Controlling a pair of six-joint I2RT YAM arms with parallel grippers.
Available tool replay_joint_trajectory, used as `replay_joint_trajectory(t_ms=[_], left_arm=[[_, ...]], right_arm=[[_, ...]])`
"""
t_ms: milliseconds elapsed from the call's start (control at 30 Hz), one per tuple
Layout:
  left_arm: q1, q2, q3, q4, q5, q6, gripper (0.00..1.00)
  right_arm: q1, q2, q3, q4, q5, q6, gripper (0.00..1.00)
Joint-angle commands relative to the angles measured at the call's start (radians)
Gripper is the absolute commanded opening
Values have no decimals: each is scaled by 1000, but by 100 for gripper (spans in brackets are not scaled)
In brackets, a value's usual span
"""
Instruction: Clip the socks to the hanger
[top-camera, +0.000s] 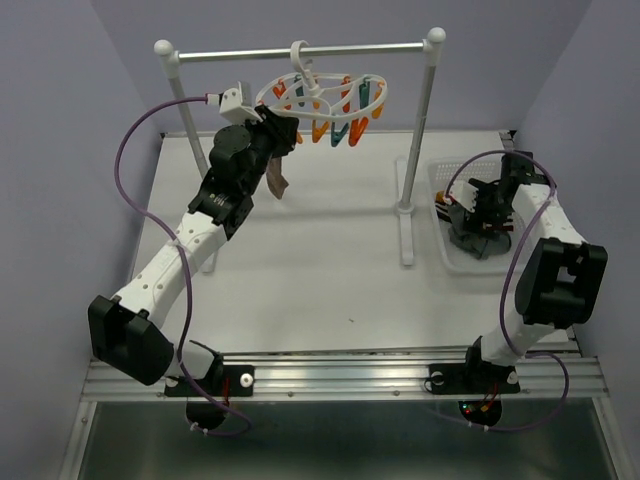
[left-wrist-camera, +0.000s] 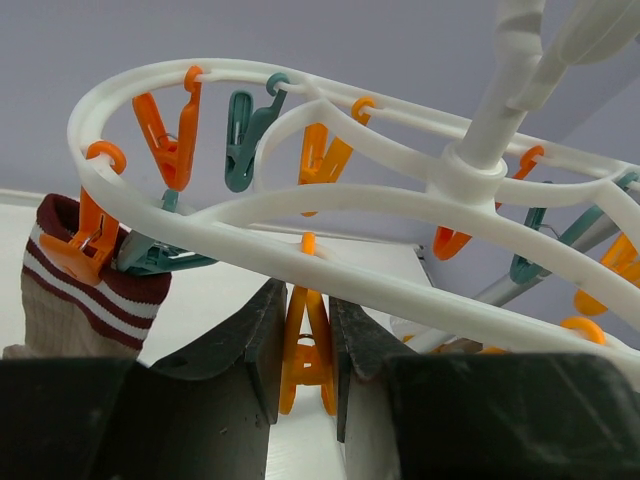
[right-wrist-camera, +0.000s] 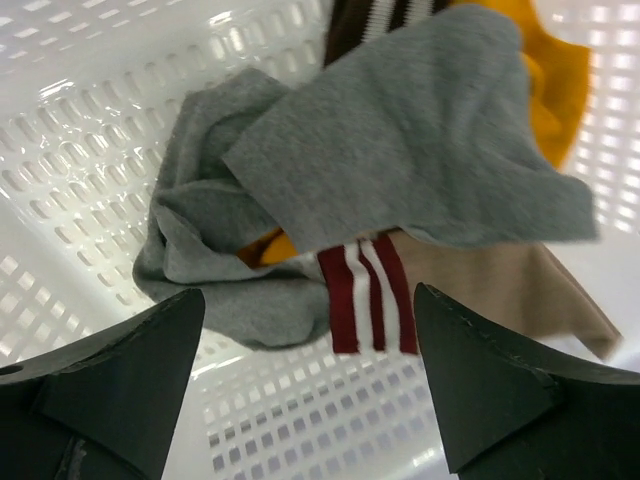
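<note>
Left gripper (left-wrist-camera: 305, 300) pinches clip (left-wrist-camera: 302, 355), to spread it | right gripper (right-wrist-camera: 310, 370) agape above socks (right-wrist-camera: 400, 130) in basket (right-wrist-camera: 80, 120), for my next pick.

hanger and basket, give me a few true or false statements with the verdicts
1. The hanger hangs from the rack's crossbar. True.
2. The left tool holds a grey sock. False: its fingers are shut on an orange clip of the hanger.
3. The right tool is open over socks lying in the white basket. True.
4. No sock is clipped to the hanger. False: a striped sock hangs from an outer clip at the ring's edge.
</note>
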Motion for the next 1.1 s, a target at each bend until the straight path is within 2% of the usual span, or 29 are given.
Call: replay_joint_trajectory(t_ms=[0,233,333,433,567,633,700,800,933,1067], left_arm=[[-5,8,12,38,-27,14,0],[-19,30,10,53,-33,4,0],[-25,30,9,53,-42,12,0],[-27,24,-14,78,-70,18,0],[-28,27,-11,86,-75,23,0],[-30,31,-2,84,-72,27,0],[-30,37,2,84,-72,29,0],[-33,48,16,78,-61,34,0],[-36,62,24,73,-52,34,0],[-36,69,27,72,-46,32,0]], right_arm=[[2,41,-6,-22,-19,-109,89],[2,128,42,77,-109,-112,71],[2,158,37,86,-104,-115,69],[2,167,-1,132,-93,-107,74],[2,176,-40,192,-93,-94,74],[2,185,-32,212,-107,-80,66],[2,190,-23,216,-127,-72,53],[2,188,-6,215,-125,-54,38],[2,167,9,190,-52,-25,30],[2,136,11,158,-26,-8,31]])
